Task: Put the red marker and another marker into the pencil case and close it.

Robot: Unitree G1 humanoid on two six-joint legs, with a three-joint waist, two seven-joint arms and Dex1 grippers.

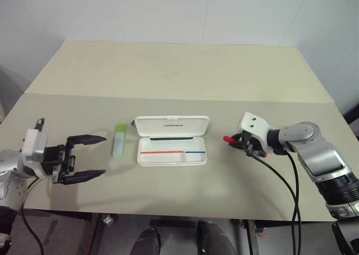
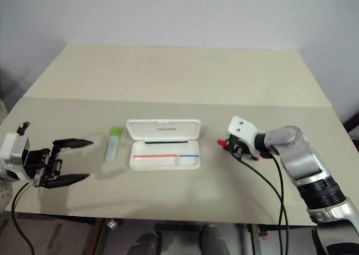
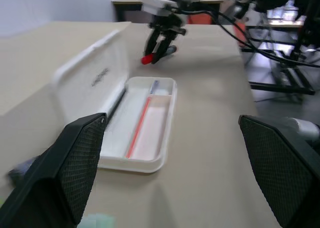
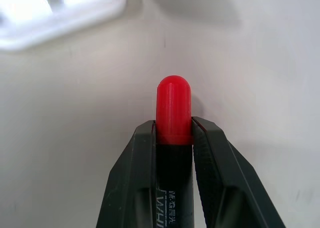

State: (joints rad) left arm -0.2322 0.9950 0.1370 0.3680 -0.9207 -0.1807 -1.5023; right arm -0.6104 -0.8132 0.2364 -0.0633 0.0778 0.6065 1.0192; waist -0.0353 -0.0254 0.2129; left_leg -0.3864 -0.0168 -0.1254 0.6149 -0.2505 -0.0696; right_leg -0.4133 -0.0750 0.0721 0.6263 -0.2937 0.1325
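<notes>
I have the right gripper [image 1: 240, 142] clamped on the slim red-capped, black-barrelled marker [image 1: 229, 138], cap end leading out past the fingertips. The open white hard-plastic pencil case [image 1: 172, 151] lies just beyond that cap, its long axis running along the gripper's pointing line. The left gripper [image 1: 87, 157] is spread wide and holds nothing; the stubby pale-green marker [image 1: 118, 140] lies just past its fingertips.

Both eye views look forward and down from the head over the table [image 1: 168, 70], sharing the open pencil case [image 1: 172, 148] around the table's middle. The left wrist view faces low across it; the right wrist view looks closely along the red marker [image 4: 173, 112].
</notes>
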